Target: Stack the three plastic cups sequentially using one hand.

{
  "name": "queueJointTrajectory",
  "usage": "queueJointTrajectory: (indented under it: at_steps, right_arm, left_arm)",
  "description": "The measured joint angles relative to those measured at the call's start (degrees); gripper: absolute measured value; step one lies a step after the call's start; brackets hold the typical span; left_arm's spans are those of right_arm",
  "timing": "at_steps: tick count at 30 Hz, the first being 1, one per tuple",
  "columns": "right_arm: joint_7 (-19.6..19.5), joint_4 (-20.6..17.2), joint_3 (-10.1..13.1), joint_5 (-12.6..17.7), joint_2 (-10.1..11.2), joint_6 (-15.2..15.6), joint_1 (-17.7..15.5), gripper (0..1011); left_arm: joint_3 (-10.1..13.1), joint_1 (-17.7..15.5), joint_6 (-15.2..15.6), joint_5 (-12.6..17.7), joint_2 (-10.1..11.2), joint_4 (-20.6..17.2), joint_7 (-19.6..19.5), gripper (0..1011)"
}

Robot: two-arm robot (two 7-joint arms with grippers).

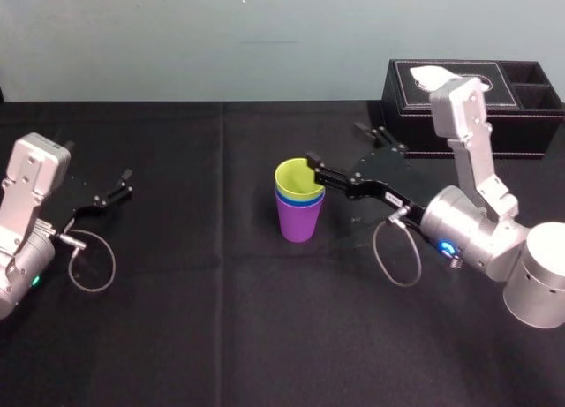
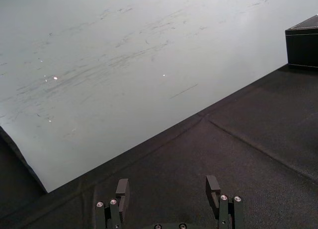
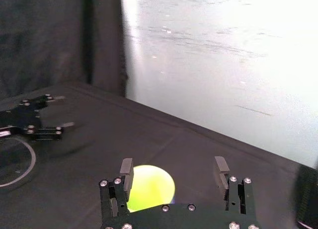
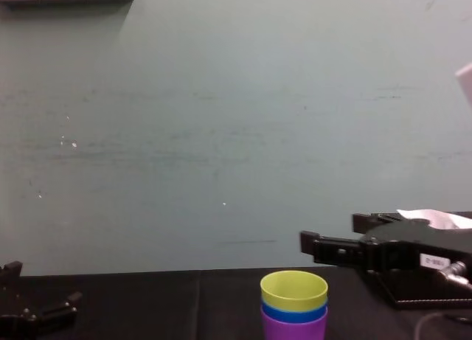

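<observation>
Three plastic cups (image 1: 297, 214) sit nested. My right gripper (image 1: 335, 145) hangs just above them, jaws spread wide, holding nothing; my left gripper (image 1: 122, 184), likewise spread, rests well left of them.

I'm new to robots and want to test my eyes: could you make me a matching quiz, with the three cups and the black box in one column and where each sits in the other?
Things:
1. purple cup
2. blue cup
3. yellow-green cup
4. black box

Places:
A. top of the stack
B. far right, apart from the stack
C. bottom of the stack
D. middle of the stack

Pairs: 1-C, 2-D, 3-A, 4-B
</observation>
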Motion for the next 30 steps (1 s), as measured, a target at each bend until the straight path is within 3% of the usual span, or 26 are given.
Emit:
queueJointTrajectory:
  at_steps: [14, 30]
  right_arm:
    - [-8.51, -1.28, 4.54, -5.73, -1.62, -3.06, -6.39, 1003]
    - [-12.86, 1.50, 5.86, -11.11, -5.49, -5.69, -7.99, 1003]
  left_arm:
    - [0.00, 0.00, 0.00, 0.00, 0.00, 0.00, 0.00, 1011]
    - [0.00, 0.00, 0.00, 0.00, 0.00, 0.00, 0.00, 1011]
